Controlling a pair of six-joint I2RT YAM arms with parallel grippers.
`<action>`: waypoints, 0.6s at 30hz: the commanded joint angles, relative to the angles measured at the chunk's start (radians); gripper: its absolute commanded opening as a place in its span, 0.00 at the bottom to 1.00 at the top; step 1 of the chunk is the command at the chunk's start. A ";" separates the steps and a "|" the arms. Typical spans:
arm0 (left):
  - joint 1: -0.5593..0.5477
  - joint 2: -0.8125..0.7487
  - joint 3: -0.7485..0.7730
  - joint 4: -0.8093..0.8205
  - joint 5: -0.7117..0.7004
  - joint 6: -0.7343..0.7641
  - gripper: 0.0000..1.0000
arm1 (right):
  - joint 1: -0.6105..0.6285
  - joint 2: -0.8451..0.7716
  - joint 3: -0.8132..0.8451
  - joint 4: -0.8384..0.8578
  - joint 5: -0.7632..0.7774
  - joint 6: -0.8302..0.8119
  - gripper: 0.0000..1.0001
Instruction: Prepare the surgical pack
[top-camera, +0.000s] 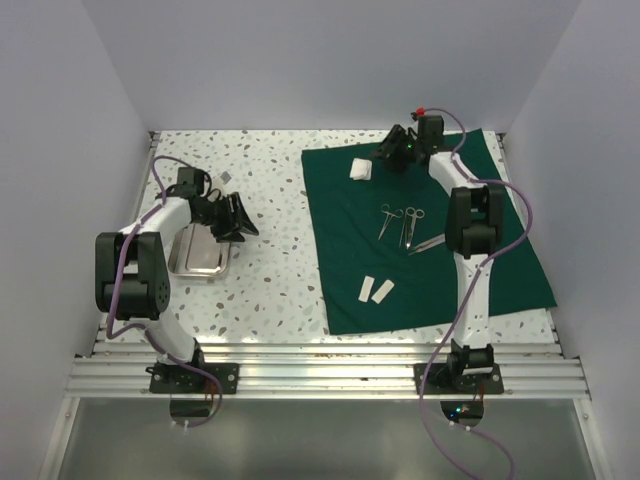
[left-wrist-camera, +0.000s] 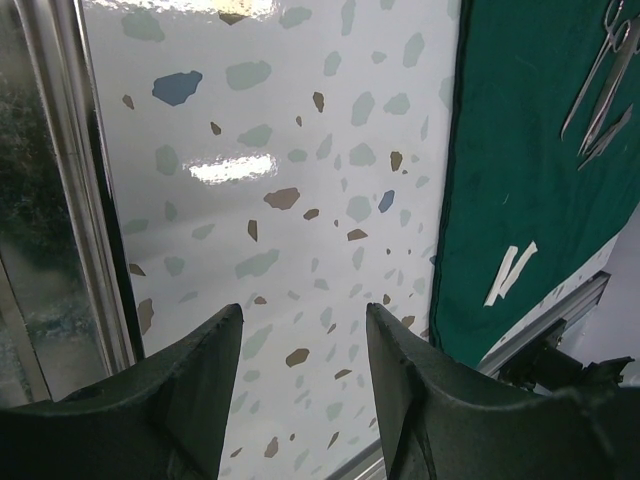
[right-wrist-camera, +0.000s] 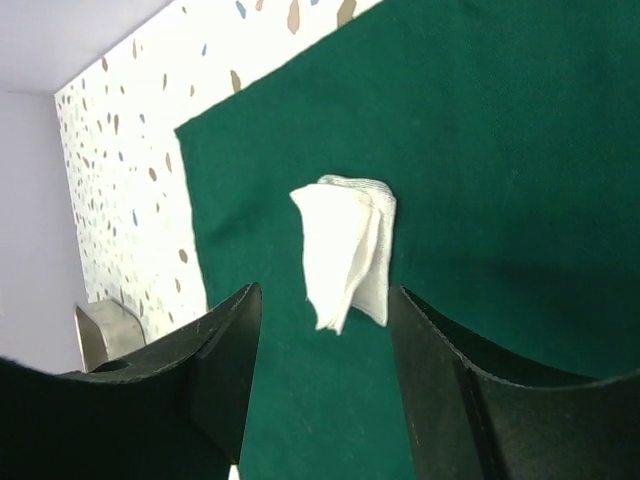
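The dark green drape (top-camera: 430, 250) lies flat on the right half of the table. On it are a folded white gauze (top-camera: 361, 168), two steel scissor-like instruments (top-camera: 398, 224), tweezers (top-camera: 430, 243) and two white gauze strips (top-camera: 376, 290). The steel tray (top-camera: 198, 258) sits on the left, off the drape. My right gripper (top-camera: 397, 150) is open and empty, just right of the folded gauze; in the right wrist view the gauze (right-wrist-camera: 345, 250) lies just ahead of its fingertips (right-wrist-camera: 325, 295). My left gripper (top-camera: 240, 220) is open and empty over the tray's right end.
In the left wrist view the open gripper (left-wrist-camera: 305, 315) faces bare speckled tabletop (left-wrist-camera: 280, 150), with the tray's rim (left-wrist-camera: 65, 170) on the left and the drape's edge (left-wrist-camera: 520, 160) on the right. White walls enclose the table. An aluminium rail (top-camera: 320, 375) runs along the front.
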 joint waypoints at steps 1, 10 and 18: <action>0.007 -0.001 -0.004 0.020 0.014 0.012 0.57 | 0.008 0.049 0.040 0.011 -0.040 0.004 0.58; 0.007 0.002 -0.001 0.020 0.013 0.012 0.57 | 0.018 0.095 0.055 0.021 -0.047 0.002 0.56; 0.007 0.004 -0.001 0.020 0.014 0.015 0.57 | 0.049 0.112 0.063 0.047 -0.061 0.022 0.54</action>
